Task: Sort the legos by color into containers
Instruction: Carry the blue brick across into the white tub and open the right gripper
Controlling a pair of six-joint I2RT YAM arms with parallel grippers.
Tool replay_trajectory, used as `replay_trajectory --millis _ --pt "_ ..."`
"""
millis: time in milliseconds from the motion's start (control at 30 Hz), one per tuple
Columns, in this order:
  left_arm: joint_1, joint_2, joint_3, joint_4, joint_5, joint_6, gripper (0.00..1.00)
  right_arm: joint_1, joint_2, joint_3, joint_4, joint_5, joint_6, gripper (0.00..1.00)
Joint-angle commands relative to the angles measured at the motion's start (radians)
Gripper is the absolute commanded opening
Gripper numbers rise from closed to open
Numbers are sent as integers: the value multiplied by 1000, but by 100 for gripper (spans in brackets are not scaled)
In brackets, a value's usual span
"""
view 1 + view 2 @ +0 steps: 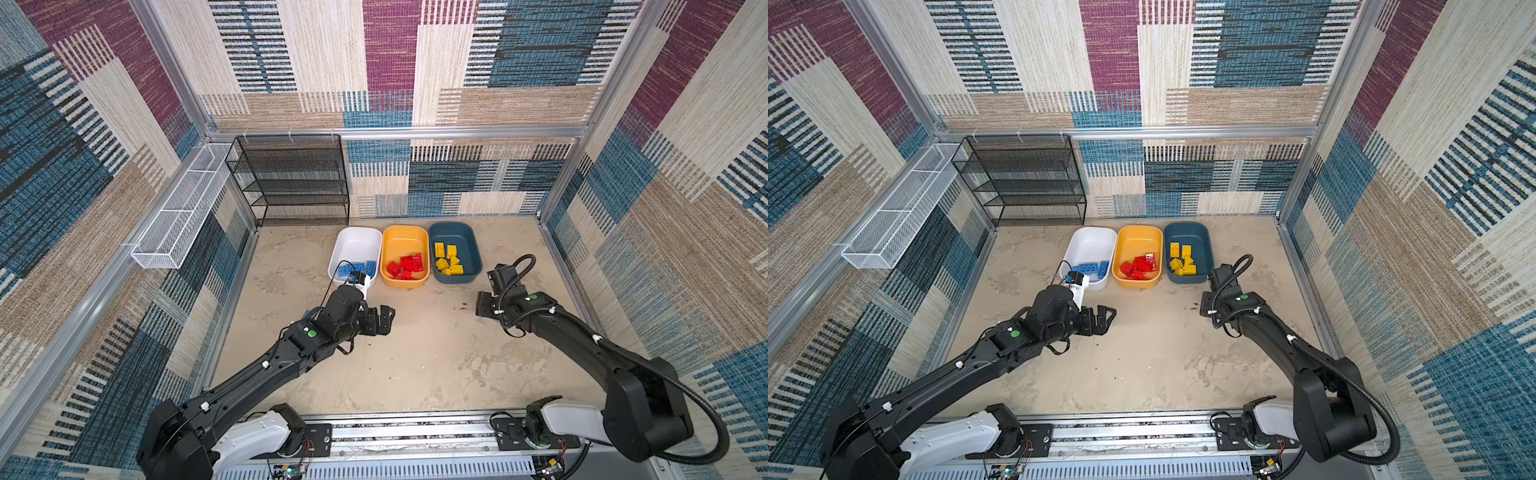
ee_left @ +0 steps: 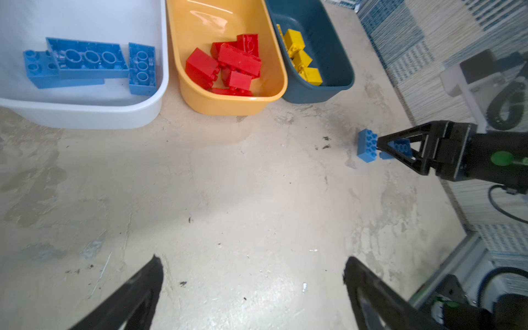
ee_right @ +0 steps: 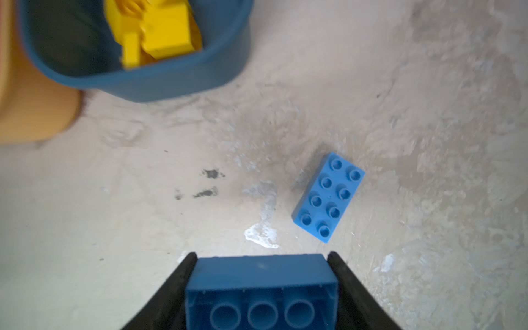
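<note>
- My right claw (image 3: 261, 254) pinches a blue brick (image 3: 261, 288) by its short ends, with the hollow side facing the wrist camera.
- A second blue brick (image 3: 328, 197) lies studs up on the counter (image 3: 114, 228), just beyond this claw and not touching it.
- The white tub (image 2: 85, 114), where blue belongs, is at the far end of the row. My left claw (image 2: 253, 263), spread and empty, is nearer to it.
</note>
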Motion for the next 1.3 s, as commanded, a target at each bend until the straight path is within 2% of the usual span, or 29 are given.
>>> replay_trajectory --millis 0,133,300,533,733,900,1267 --pt "2 -43 64 -110 -23 3 98 6 -53 44 10 -67 -41 58" --pt "3 -117 158 -273 -136 42 98 23 -92 88 14 -127 -68 58" --pt "8 -202 251 -442 -261 109 98 75 -104 119 73 -145 -57 58" --pt "8 -336 241 -587 -422 185 99 196 22 259 136 -140 -29 58" --pt "8 -424 214 -608 -417 257 98 300 208 441 166 -125 -28 58" --pt "8 -462 160 -587 -424 266 98 363 364 581 204 -119 -38 57" --pt "11 -491 115 -558 -394 282 99 427 671 839 290 -165 -57 57"
